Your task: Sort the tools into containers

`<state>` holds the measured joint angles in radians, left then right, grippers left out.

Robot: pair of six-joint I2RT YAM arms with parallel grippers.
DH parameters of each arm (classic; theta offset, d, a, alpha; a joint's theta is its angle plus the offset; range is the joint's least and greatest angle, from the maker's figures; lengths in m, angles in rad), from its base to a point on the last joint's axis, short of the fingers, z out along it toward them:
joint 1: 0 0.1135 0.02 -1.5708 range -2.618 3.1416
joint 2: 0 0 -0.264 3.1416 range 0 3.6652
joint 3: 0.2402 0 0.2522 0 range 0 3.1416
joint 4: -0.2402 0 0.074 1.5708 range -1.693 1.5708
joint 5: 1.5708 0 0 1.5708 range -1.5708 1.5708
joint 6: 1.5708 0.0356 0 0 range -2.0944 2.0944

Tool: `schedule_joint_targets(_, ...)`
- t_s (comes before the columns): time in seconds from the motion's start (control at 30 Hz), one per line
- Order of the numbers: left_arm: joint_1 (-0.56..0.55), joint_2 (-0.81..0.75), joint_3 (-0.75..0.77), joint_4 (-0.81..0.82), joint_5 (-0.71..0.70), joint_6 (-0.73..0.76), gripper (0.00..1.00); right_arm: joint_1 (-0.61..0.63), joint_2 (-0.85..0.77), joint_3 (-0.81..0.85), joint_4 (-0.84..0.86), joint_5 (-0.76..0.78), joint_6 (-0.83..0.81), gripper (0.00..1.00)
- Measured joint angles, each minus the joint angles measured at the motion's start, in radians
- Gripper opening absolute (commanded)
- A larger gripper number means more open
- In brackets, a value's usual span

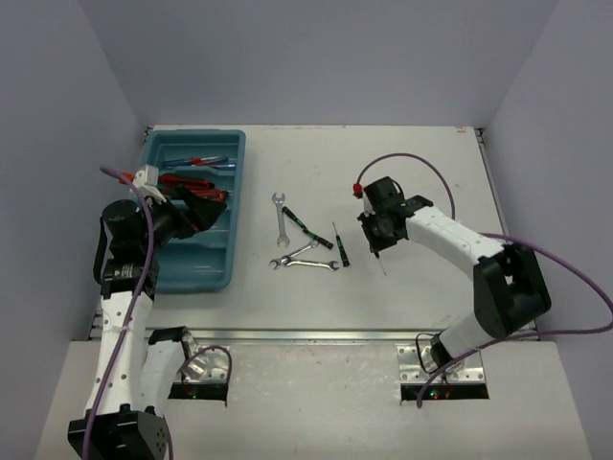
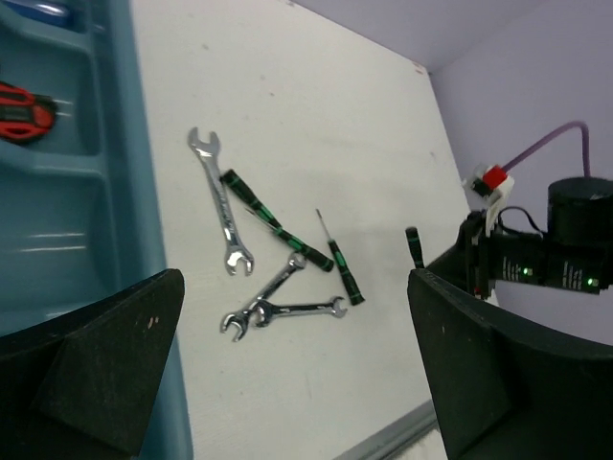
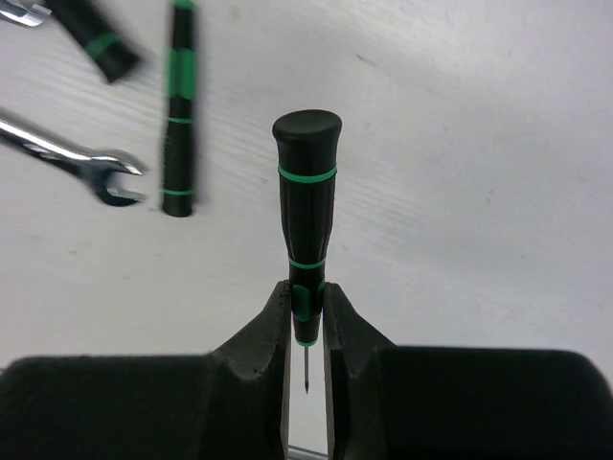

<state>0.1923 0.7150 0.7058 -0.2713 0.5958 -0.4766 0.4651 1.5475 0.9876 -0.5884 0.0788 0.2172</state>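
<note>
My right gripper (image 3: 306,309) is shut on the lower handle of a black-green screwdriver (image 3: 306,206) and holds it above the table; it shows right of centre in the top view (image 1: 376,230). My left gripper (image 2: 297,383) is open and empty and hovers over the right edge of the teal tray (image 1: 206,213). On the table lie one long silver wrench (image 1: 280,218), three black-green screwdrivers (image 1: 308,228) (image 1: 340,246) and two crossed wrenches (image 1: 305,260). They also show in the left wrist view (image 2: 287,292). The teal tray (image 1: 187,273) holds blue/red screwdrivers (image 1: 196,162) and red-and-black pliers (image 1: 187,182).
The tray's wall (image 2: 120,172) fills the left of the left wrist view, with a red pliers handle (image 2: 24,110) in one compartment. The table's metal front edge (image 1: 316,335) runs behind the arm bases. A purple cable (image 1: 412,163) loops over the right arm.
</note>
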Motion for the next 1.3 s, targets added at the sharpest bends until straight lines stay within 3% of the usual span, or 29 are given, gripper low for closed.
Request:
schedule_joint_targets(0.1,-0.104,0.013,-0.049,0.096,0.039,-0.06,1.0,0.019,-0.12,-0.002,0.045,-0.108,0.015,0.0)
schedule_joint_targets(0.23,-0.3,0.038,-0.105,0.288,0.059,-0.163,1.0,0.041,-0.22,-0.026,0.184,-0.392,0.053,0.0)
schedule_joint_targets(0.4,-0.5,0.12,-0.17,0.58,0.062,-0.271,1.0,0.086,-0.247,-0.061,0.389,-0.729,0.142,0.0)
schedule_joint_targets(0.57,-0.637,0.187,-0.165,0.679,-0.018,-0.278,0.9,0.141,-0.247,-0.061,0.477,-0.881,0.181,0.0)
schedule_joint_targets(0.7,-0.674,0.231,-0.126,0.68,-0.085,-0.269,0.68,0.145,-0.247,-0.06,0.49,-0.922,0.192,0.0)
schedule_joint_targets(0.77,-0.686,0.25,-0.107,0.68,-0.109,-0.265,0.52,0.148,-0.247,-0.057,0.494,-0.933,0.198,0.0)
schedule_joint_targets(0.9,-0.727,0.282,-0.077,0.681,-0.132,-0.261,0.36,0.153,-0.247,-0.045,0.5,-0.94,0.206,0.0)
schedule_joint_targets(0.97,-0.748,0.293,-0.073,0.683,-0.138,-0.259,0.19,0.154,-0.247,-0.038,0.501,-0.93,0.208,0.0)
schedule_joint_targets(1.0,-0.758,0.299,-0.073,0.685,-0.142,-0.257,0.04,0.154,-0.247,-0.034,0.502,-0.923,0.21,0.0)
schedule_joint_targets(1.17,-0.774,0.326,-0.067,0.669,-0.177,-0.257,0.0,0.155,-0.247,-0.032,0.489,-0.877,0.215,0.01)
schedule_joint_targets(1.2,-0.775,0.326,-0.061,0.654,-0.192,-0.255,0.0,0.155,-0.247,-0.032,0.489,-0.865,0.217,0.12)
schedule_joint_targets(1.23,-0.776,0.326,-0.053,0.636,-0.207,-0.254,0.0,0.155,-0.247,-0.032,0.49,-0.853,0.219,0.34)
schedule_joint_targets(1.3,-0.777,0.326,-0.034,0.592,-0.243,-0.252,0.0,0.154,-0.251,-0.032,0.489,-0.821,0.223,0.61)
